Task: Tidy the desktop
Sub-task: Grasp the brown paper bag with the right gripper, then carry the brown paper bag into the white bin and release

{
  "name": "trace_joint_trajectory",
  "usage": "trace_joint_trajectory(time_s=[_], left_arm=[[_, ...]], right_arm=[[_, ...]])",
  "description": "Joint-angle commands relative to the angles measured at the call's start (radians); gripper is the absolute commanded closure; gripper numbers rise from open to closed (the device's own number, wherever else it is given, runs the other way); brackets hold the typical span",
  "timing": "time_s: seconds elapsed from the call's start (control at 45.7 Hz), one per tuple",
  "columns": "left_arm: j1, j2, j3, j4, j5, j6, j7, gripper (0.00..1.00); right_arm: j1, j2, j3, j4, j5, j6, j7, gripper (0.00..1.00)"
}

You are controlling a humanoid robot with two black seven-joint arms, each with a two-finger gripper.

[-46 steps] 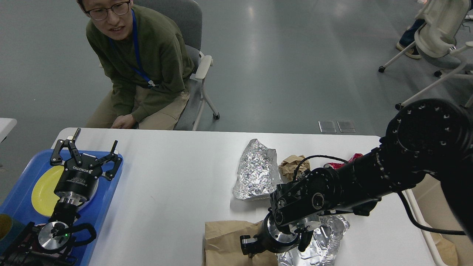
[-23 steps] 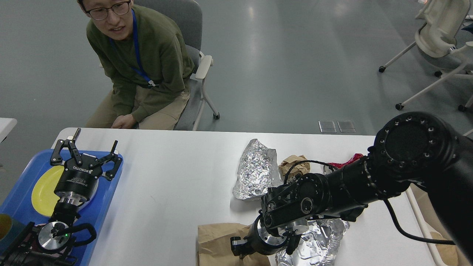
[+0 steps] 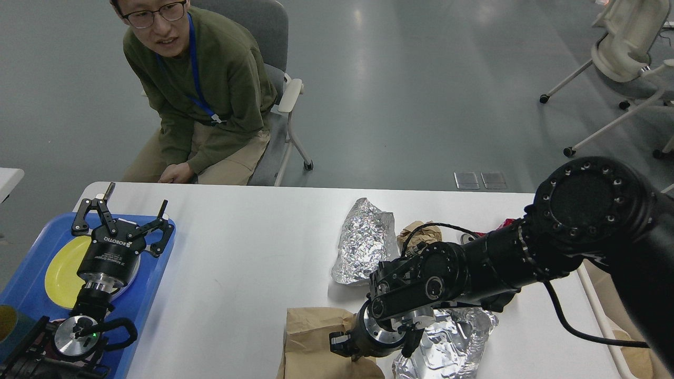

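At the near edge of the white worktop [image 3: 247,263], the right gripper [image 3: 354,351] presses into a brown paper bag [image 3: 316,342], now creased but still lying there; its jaws are hidden, state unclear. Crumpled foil [image 3: 447,347] lies beside it. Far left, the left gripper [image 3: 122,216] hangs unmoved, jaws spread, over a blue tray [image 3: 152,284].

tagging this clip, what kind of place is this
Probably an office or lab room, not a home: a white desk on a bare grey floor, wheeled office chairs, and a seated man wearing a blue lanyard.
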Motion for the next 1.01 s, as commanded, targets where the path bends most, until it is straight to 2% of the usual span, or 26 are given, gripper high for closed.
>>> trace_joint_trajectory(time_s=[0.0,0.285,0.482,0.679,0.723,0.788,0.985], left_arm=[[0.000,0.000,0.001,0.000,0.000,0.000,0.000,0.04],[0.000,0.000,0.000,0.000,0.000,0.000,0.000,0.04],[0.000,0.000,0.000,0.000,0.000,0.000,0.000,0.04],[0.000,0.000,0.000,0.000,0.000,0.001,0.000,0.04],[0.000,0.000,0.001,0.000,0.000,0.001,0.000,0.04],[0.000,0.000,0.000,0.000,0.000,0.001,0.000,0.04],[0.000,0.000,0.000,0.000,0.000,0.001,0.000,0.04]], right_arm=[[0.005,0.000,0.001,-0.002,0.029,0.000,0.001,1.00],[0.049,-0.012,0.015,0.007,0.094,0.022,0.005,1.00],[0.161,-0.132,0.004,0.050,0.227,0.147,0.012,1.00],[0.304,-0.253,-0.039,0.128,0.262,0.258,0.024,1.00],[0.345,-0.273,-0.066,0.144,0.278,0.275,0.043,1.00],[0.420,-0.304,-0.114,0.173,0.304,0.309,0.099,1.00],[0.687,-0.374,-0.376,0.263,0.321,0.450,0.334,1.00]])
